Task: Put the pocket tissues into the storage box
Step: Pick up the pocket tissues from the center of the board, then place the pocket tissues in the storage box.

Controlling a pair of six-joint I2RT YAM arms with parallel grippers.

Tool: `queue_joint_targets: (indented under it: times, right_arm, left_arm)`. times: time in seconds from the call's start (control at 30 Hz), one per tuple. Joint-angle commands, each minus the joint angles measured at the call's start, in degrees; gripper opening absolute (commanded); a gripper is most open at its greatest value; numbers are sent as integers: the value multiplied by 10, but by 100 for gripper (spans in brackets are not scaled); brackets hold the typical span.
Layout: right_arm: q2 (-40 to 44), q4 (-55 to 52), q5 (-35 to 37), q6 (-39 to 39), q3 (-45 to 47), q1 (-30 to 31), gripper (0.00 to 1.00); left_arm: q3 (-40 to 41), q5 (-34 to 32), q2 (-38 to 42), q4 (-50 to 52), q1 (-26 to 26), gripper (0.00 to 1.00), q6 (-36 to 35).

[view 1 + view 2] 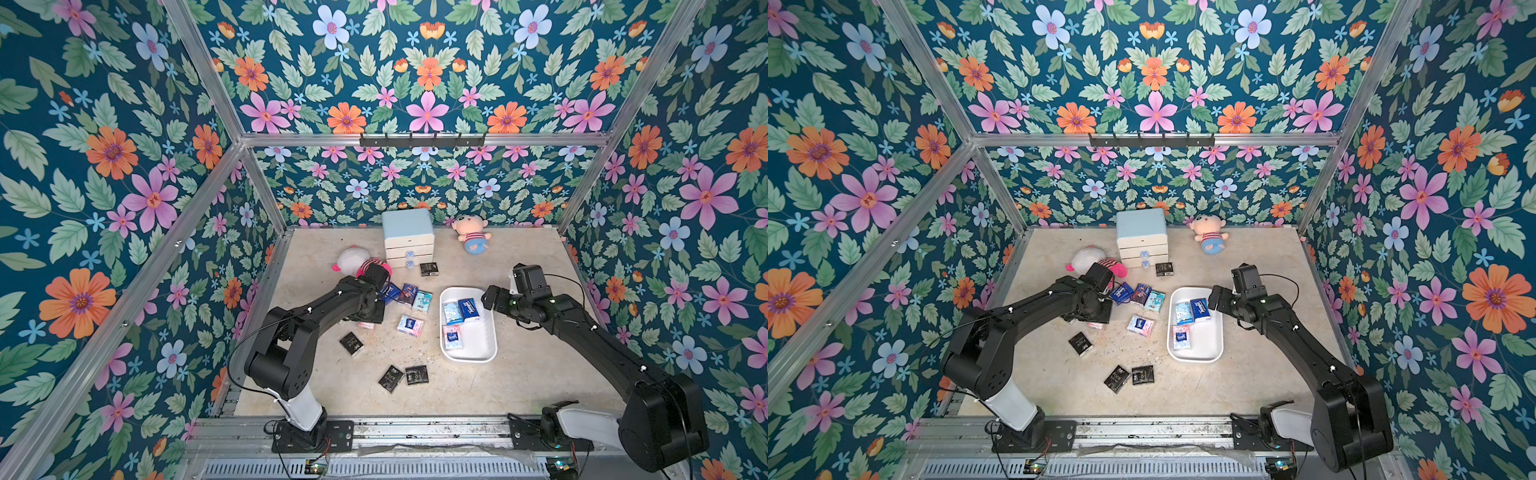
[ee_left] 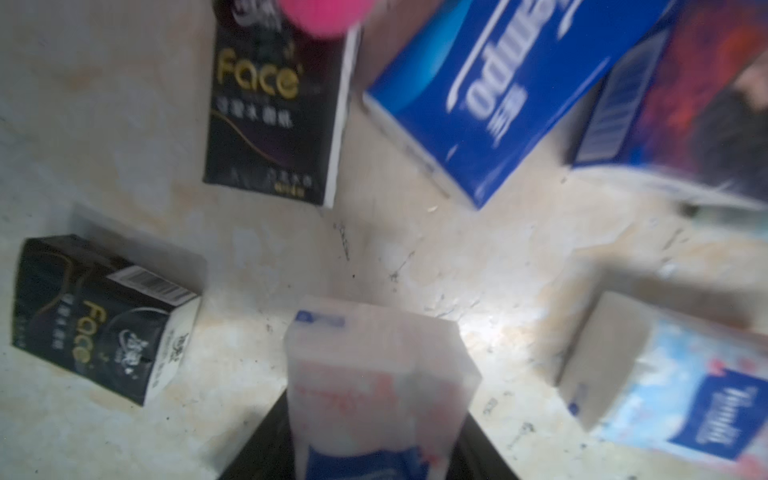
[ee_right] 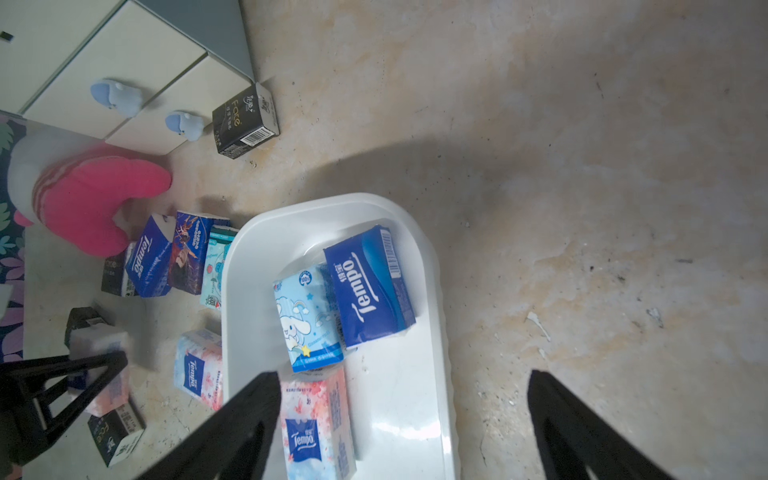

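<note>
My left gripper (image 2: 378,440) is shut on a pink-and-white pocket tissue packet (image 2: 374,357), low over the table; the same packet shows as a pink corner (image 1: 365,325) under the wrist in a top view. The white storage box (image 1: 469,357) (image 3: 249,232) holds a light blue packet (image 1: 451,311), a dark blue one (image 1: 468,309) and a pink one (image 1: 451,336). My right gripper (image 3: 403,374) (image 1: 487,300) hovers open over the box's right rim, with nothing in it. Loose packets lie left of the box: dark blue (image 1: 390,293), pink-white (image 1: 409,324) and several black ones (image 1: 351,344).
A light-blue-topped drawer cabinet (image 1: 408,232) stands at the back with a black packet (image 1: 428,269) in front of it. A pink-and-white plush (image 1: 353,264) lies right behind my left wrist. Another plush (image 1: 471,239) lies at the back right. Two black packets (image 1: 390,378) lie near the front.
</note>
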State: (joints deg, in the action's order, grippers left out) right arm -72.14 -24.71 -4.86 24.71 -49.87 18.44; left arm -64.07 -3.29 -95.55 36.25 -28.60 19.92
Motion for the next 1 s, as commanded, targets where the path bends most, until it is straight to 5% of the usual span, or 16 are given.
queue_joint_targets:
  times: [0.0, 0.27, 0.6, 0.97]
  right_arm:
    - [0, -3, 5, -5, -1, 0, 97]
    - [24, 16, 17, 15, 21, 0, 96]
    - [54, 37, 49, 30, 54, -2, 96]
    - [117, 16, 74, 34, 89, -14, 96]
  left_arm:
    - [-28, 9, 14, 4, -9, 52, 82]
    - [-67, 50, 25, -88, -90, 52, 238]
    - [-187, 55, -93, -123, -198, 52, 297]
    - [-317, 78, -218, -86, -222, 51, 290]
